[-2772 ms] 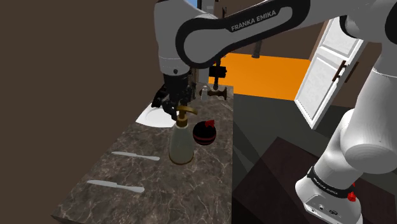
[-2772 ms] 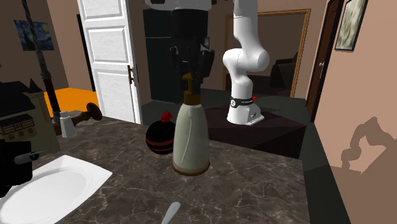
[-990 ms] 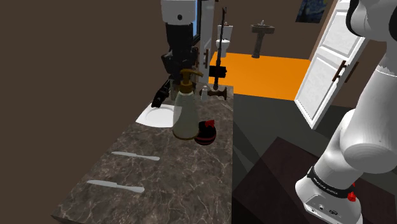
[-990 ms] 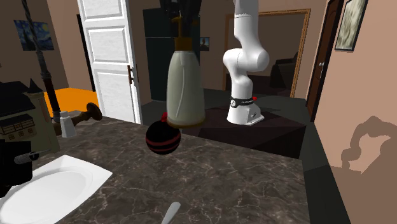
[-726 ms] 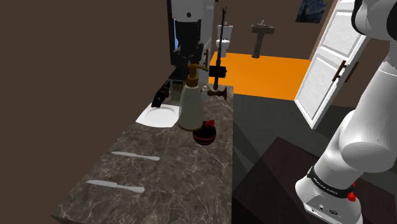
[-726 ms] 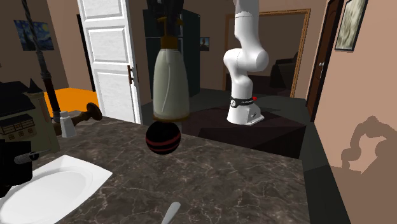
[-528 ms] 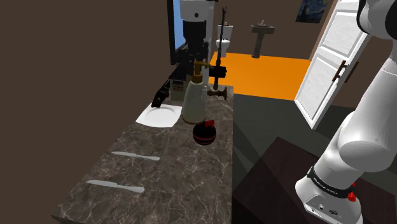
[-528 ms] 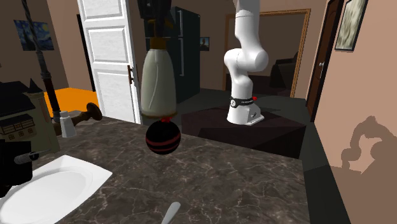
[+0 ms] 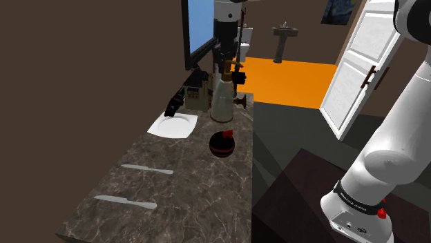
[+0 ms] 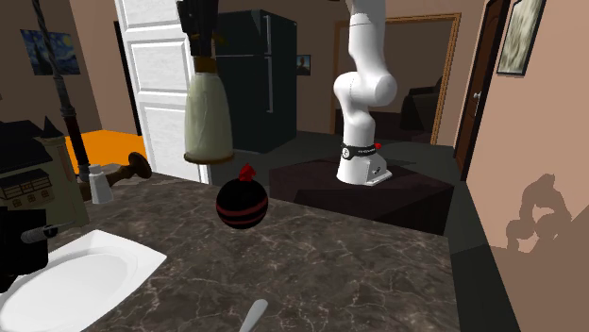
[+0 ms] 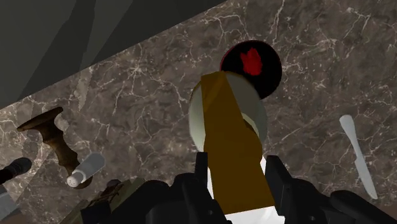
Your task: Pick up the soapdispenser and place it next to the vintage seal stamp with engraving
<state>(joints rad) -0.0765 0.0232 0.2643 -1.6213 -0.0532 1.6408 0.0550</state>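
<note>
Dark marble counter (image 9: 193, 200), brown walls (image 9: 83, 69), white panelled door (image 9: 359, 69), orange floor (image 9: 290, 79), black fridge (image 10: 269, 75)

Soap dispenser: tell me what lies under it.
The soap dispenser hangs in the gripper, with marble counter below. A black ball with a red top shows past its base; the dispenser's body covers part of that ball.

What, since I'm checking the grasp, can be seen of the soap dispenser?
The soap dispenser has a pale, smooth bottle body, narrow at the shoulder and wider toward the base, topped by a brown-gold pump. It hangs upright in the air above the dark veined counter, clear of its surface. Only the black gripper touches it, clasping the pump between its fingers.
</note>
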